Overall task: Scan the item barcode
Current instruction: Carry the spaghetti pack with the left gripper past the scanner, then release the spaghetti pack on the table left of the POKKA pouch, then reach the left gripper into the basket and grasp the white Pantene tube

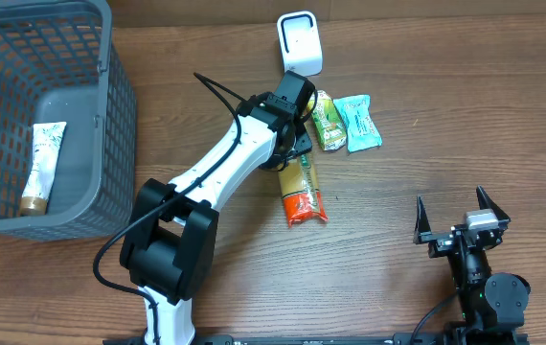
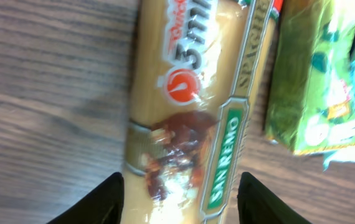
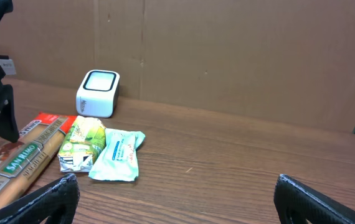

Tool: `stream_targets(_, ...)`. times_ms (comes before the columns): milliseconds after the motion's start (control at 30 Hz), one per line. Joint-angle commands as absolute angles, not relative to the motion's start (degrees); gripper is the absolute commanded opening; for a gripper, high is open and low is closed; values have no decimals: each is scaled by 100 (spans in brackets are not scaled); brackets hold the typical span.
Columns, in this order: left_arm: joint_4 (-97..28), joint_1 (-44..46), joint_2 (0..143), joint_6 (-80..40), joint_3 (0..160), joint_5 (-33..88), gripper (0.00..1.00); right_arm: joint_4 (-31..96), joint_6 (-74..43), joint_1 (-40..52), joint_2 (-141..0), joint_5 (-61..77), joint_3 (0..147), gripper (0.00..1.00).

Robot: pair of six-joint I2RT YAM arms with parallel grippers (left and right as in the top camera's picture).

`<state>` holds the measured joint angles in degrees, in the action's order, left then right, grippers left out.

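A long, narrow spaghetti packet [image 1: 304, 196] is seen lying flat on the wooden table [image 1: 465, 115], near its middle, with its length running away from the robot. It is beige, orange-red at the end nearest the robot, and a green "SAN REMO" band is printed along 1 edge. A small white scanner [image 1: 300, 43] with rounded corners stands upright beyond the packet's far end, apart from it.

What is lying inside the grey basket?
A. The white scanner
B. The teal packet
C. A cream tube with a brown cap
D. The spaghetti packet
C: the overhead view shows the cream tube lying in the grey basket, while the spaghetti packet, teal packet and white scanner are all out on the table.
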<state>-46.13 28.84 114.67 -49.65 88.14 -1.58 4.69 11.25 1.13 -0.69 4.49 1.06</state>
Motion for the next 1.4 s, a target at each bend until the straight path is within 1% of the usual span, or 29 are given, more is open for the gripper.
stream_targets(0, -4877, 2851, 11419, -4488, 9218, -250, 53, 440, 1140, 121, -16, 462, 49, 100)
stream_targets(167, -5561, 2818, 11354, -3955, 10092, -259, 53, 440, 1140, 121, -16, 462, 49, 100)
stream_targets(200, -5968, 2764, 11314, -3798, 10604, -344, 51, 440, 1140, 121, -16, 462, 49, 100)
stream_targets(300, -6484, 2613, 11268, -3463, 11432, -401, 41, 440, 1142, 121, -16, 462, 49, 100)
stream_targets(333, -6637, 2545, 11255, -3297, 11719, -405, 41, 440, 1140, 121, -16, 462, 49, 100)
stream_targets(500, -7452, 1918, 11246, -3089, 13032, -539, 42, 440, 1140, 121, -16, 462, 49, 100)
stream_targets(600, -7856, 1339, 11246, -2823, 13651, -622, 43, 440, 1140, 121, -16, 462, 49, 100)
stream_targets(667, -8077, 840, 11246, -2539, 13972, -624, 45, 440, 1140, 121, -16, 462, 49, 100)
stream_targets(867, -8392, -502, 11246, -2128, 14182, -637, 45, 440, 1140, 121, -16, 462, 49, 100)
stream_targets(1000, -8366, -1229, 11246, -1562, 14182, -661, 51, 440, 1140, 121, -16, 462, 49, 100)
stream_targets(1233, -8359, -2060, 11251, -945, 14153, -692, 53, 440, 1140, 123, -16, 462, 49, 100)
stream_targets(1367, -8484, -2414, 11264, -854, 13769, -1420, 54, 440, 1140, 121, -16, 462, 49, 100)
